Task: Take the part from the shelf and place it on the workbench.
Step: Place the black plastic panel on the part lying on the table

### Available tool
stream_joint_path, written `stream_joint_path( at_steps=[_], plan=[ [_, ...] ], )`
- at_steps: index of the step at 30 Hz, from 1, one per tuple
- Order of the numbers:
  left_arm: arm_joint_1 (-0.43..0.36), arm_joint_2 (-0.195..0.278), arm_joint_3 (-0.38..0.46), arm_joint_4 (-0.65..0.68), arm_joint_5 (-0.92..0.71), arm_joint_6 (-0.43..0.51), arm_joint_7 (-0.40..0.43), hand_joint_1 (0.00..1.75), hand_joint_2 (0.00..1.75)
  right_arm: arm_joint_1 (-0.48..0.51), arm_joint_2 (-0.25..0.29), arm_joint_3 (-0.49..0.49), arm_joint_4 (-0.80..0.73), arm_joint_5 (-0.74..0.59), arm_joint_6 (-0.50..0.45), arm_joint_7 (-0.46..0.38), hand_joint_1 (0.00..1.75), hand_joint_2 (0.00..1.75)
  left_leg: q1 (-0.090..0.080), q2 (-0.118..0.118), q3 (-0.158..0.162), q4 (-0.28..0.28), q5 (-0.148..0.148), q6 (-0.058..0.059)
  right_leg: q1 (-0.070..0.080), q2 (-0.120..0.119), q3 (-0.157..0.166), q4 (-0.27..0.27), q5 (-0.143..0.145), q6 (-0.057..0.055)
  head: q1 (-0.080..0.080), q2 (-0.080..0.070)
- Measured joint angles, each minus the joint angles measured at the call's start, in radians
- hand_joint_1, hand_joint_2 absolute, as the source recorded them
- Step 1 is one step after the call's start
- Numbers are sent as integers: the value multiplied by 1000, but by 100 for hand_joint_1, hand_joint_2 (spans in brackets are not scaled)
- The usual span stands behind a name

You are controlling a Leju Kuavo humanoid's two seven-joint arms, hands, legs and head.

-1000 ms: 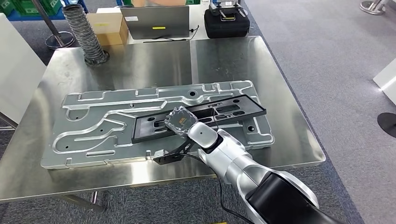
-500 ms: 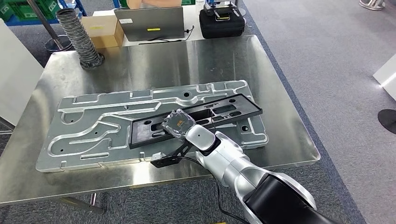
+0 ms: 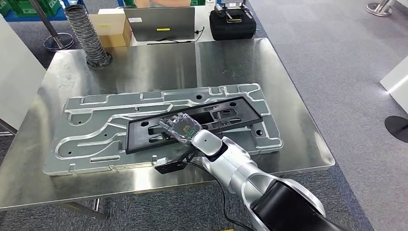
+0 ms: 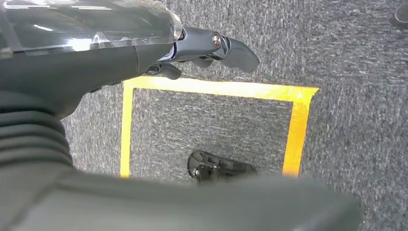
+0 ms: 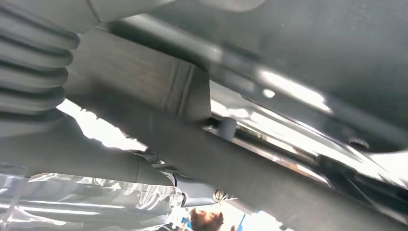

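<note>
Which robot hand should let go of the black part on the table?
The right hand. It already rests on the black part, which lies on the silver plate on the table. The left hand hangs over the floor.

A steel workbench (image 3: 288, 120) carries a large grey metal plate (image 3: 96, 130) and a ribbed hose (image 3: 89, 36).

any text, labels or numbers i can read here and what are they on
Nothing here can be read.
Laptop: a white sticker and a yellow strip, too small to read.
Cardboard box: a yellow label, blurred.
Right hand: a green and orange mark on its back, too small to read.
</note>
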Motion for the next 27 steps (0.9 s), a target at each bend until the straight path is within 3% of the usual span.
stream_joint_path(
  at_steps=[2, 4, 6, 8, 10, 12, 13, 15, 17, 20, 22, 24, 26, 27],
  plan=[
    [-2, -1, 0, 0, 0, -2, 0, 0, 0, -4, 0, -4, -3, -14, -22, -9, 0, 0, -2, -1, -3, 1, 0, -8, 6, 0, 44, -102, 34, -9, 0, 0],
    [-3, -2, 0, 0, 0, -4, 1, 0, 0, -8, 0, -10, -5, -28, -40, -17, 0, 0, -4, -1, -6, 0, 2, -21, 11, 1, 45, -118, 35, -17, 0, 0],
    [-3, -1, 0, 0, 0, -6, 2, 0, 0, -11, -2, -18, -12, -43, -55, -29, 0, 0, -2, -1, -9, 6, -6, -32, 6, 0, 48, -126, 40, -28, 0, 0],
    [-3, -2, 0, 0, -1, -8, 2, 0, 0, -16, -2, -26, -20, -58, -73, -42, 0, 0, 0, -1, -39, 76, -51, -39, 1, -2, 52, -135, 45, -39, 0, 0],
    [-3, -2, -1, 0, -1, -9, 3, 0, 0, -19, -2, -31, -24, -72, -87, -54, 0, 0, 0, -1, -101, 213, -113, -44, 3, -2, 53, -135, 45, -43, 0, 0],
    [-1, -2, -1, 0, -2, -11, 5, 0, 0, -18, -2, -41, -28, -101, -97, -78, 0, 0, 0, 0, -140, 289, -126, -48, 4, -2, 52, -133, 44, -43, 0, 0],
    [-1, -2, -1, 0, -2, -13, 6, 0, 0, -17, -2, -48, -33, -125, -104, -99, 0, 0, 1, 0, -133, 271, -106, -49, 4, -2, 52, -132, 43, -43, 0, 0],
    [-2, -2, -1, 0, -3, -15, 7, 0, 0, -18, -2, -67, -50, -182, -117, -148, 0, 0, 1, 1, -77, 149, -35, -47, 3, -1, 54, -127, 39, -38, 0, 0],
    [-5, -2, -1, 0, -3, -17, 8, 0, 0, -21, -4, -96, -78, -261, -119, -212, 0, 0, -1, 1, -28, 42, 3, -39, 8, 0, 49, -118, 34, -29, 0, 0],
    [-4, -2, -2, 0, -3, -19, 9, 0, 0, -18, -12, -147, -132, -394, -109, -305, 0, 0, -4, -1, -24, 16, 3, -20, 11, 0, 39, -113, 36, -16, 0, 0],
    [-4, -4, -2, 0, -1, -20, 8, 0, 0, -11, -23, -181, -184, -485, -105, -352, 0, 0, -2, -2, -24, 12, 7, -7, 9, -1, 32, -94, 20, -5, 0, 0],
    [-6, -6, -2, 0, 6, -20, 5, 0, 0, -1, -47, -219, -256, -594, -116, -389, 0, 0, -1, -2, -25, 9, 10, 3, 6, -1, -9, -4, -32, 7, 0, 0],
    [-5, -6, -1, 0, 16, -21, 0, 0, 0, 17, -84, -260, -341, -712, -143, -416, 0, 0, -4, -2, -26, 9, 11, 8, 4, -1, -77, 137, -92, 12, 0, 0],
    [-3, -6, -1, 0, 22, -21, -2, 0, 0, 31, -108, -284, -388, -765, -161, -428, 0, 0, -5, -4, -26, 9, 11, 10, 3, -1, -99, 181, -101, 12, 0, 0]
  ],
)
